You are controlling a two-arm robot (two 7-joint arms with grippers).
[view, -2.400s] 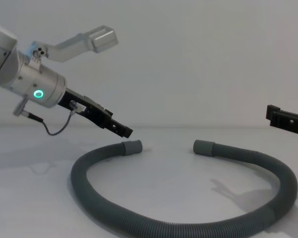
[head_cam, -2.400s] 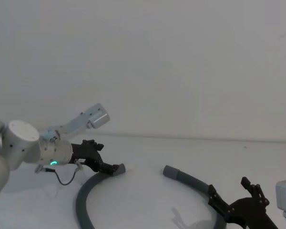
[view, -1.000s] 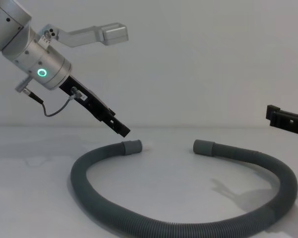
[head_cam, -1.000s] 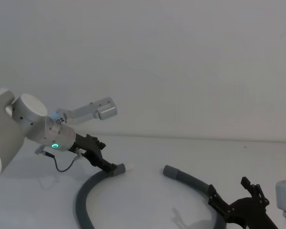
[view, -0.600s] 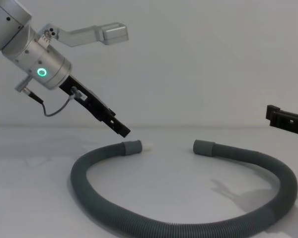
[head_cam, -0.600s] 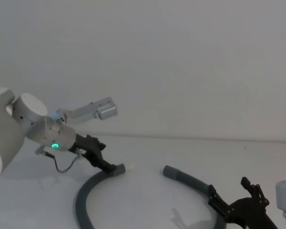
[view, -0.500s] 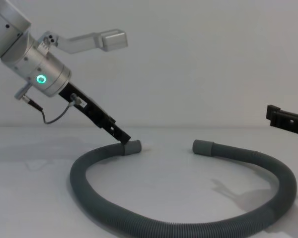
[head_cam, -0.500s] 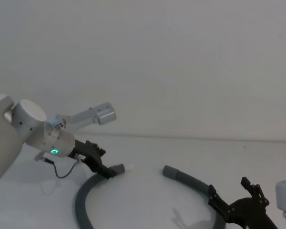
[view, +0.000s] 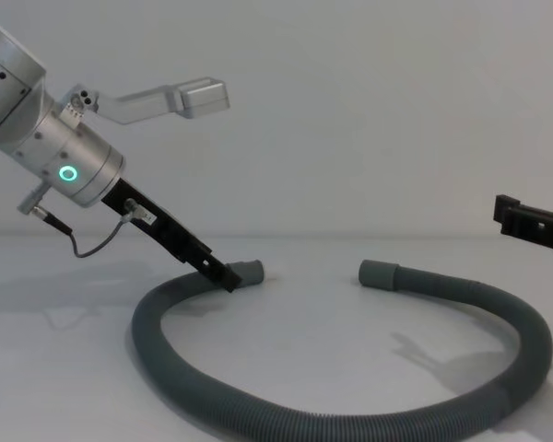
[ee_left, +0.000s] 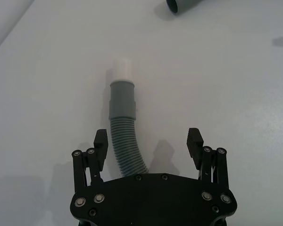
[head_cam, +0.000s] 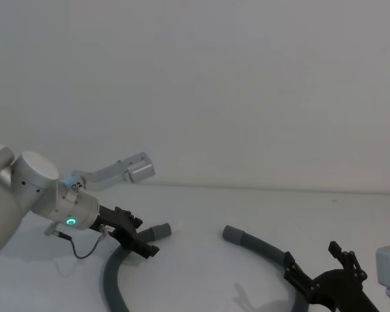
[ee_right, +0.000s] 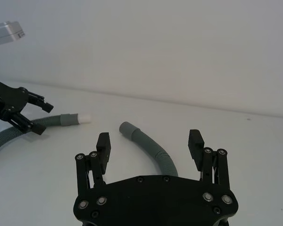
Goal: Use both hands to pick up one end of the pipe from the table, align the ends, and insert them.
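The left gripper (view: 227, 276) slants down to the table (view: 64, 368) at the left side of the loop. Its fingers (ee_left: 101, 141) are spread wide on either side of the pipe (view: 332, 425), just behind the cuff with the whitish tip (ee_left: 121, 96), and are not closed on it. The pipe lies curved on the table, its plain cuff (view: 378, 273) set apart to the right of the tipped one. The right gripper (ee_right: 149, 141) hangs above the loop's right side, its prongs wide apart and holding nothing.
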